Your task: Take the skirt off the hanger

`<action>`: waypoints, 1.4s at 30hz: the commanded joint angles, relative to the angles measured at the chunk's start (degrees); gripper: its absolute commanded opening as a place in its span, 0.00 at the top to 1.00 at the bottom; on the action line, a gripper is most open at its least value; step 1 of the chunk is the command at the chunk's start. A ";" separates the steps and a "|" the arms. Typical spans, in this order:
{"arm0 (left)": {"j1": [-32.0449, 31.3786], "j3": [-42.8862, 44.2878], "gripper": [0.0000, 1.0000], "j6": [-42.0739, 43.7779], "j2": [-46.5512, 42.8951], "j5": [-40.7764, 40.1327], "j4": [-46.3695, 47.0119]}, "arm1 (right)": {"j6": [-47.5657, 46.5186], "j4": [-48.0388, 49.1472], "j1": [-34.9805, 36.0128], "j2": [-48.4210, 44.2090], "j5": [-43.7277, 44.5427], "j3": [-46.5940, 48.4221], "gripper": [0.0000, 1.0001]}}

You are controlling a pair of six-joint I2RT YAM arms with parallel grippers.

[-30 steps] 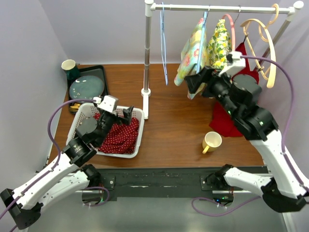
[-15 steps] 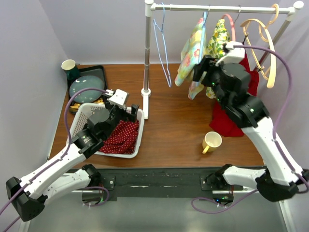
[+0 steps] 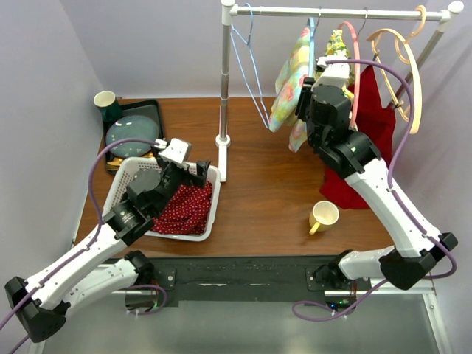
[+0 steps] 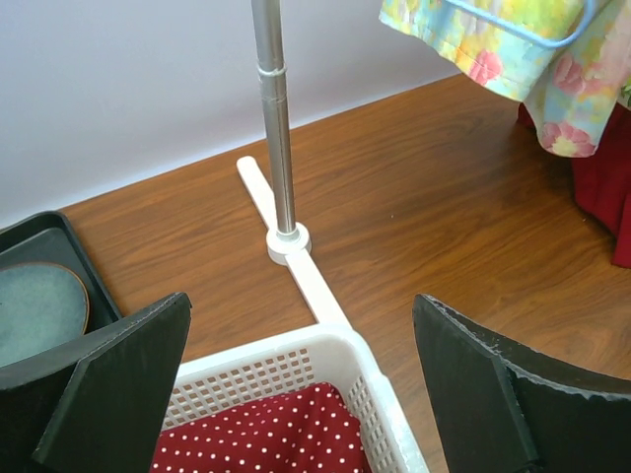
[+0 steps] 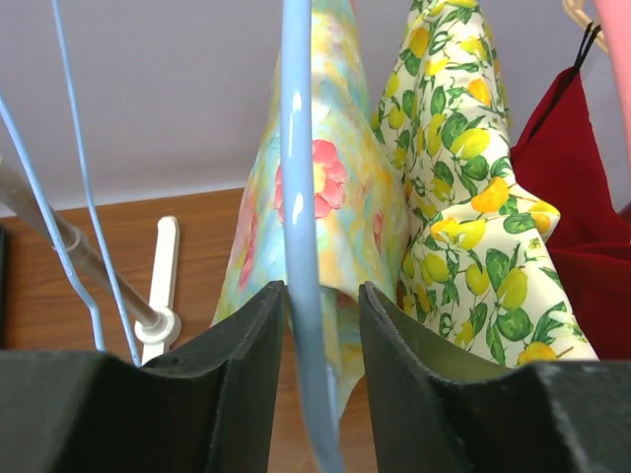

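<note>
Skirt [image 3: 287, 85] hung on the blue hanger [image 5: 299, 197] from the rail [image 3: 339, 12], at 1 o'clock in the top view. Right gripper [image 5: 322, 296] was raised against the skirt's 3 o'clock side. Its jaws stood narrowly apart astride the hanger's wire: the left finger touched the wire and a gap showed at the right finger. A lemon-print garment [image 5: 473, 227] hung just beside the skirt at 3 o'clock. Left gripper [image 4: 301, 305] hovered over the basket [image 3: 122, 188] at 8 o'clock, with jaws wide apart and nothing between them. Red dotted cloth [image 3: 188, 210] lay in the basket.
</note>
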 commanded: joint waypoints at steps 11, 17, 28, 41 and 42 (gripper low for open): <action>0.29 -0.81 0.00 0.03 -2.28 0.72 2.93 | -4.75 5.52 0.04 2.21 6.80 1.12 0.85; 0.29 -0.37 0.00 0.12 -1.48 0.72 2.40 | -8.97 12.72 -0.05 0.02 6.36 0.06 1.00; 0.29 -0.29 0.00 0.12 -3.42 -0.07 2.23 | -12.48 20.11 0.04 -3.32 2.76 -0.55 1.00; 0.38 -0.73 0.00 0.12 -2.45 -0.95 2.40 | -13.19 22.40 -0.05 -6.83 -3.39 -0.90 1.00; 0.29 -0.81 0.00 1.60 -2.63 -1.03 2.49 | -13.02 22.05 0.04 -7.01 -3.57 -1.08 1.00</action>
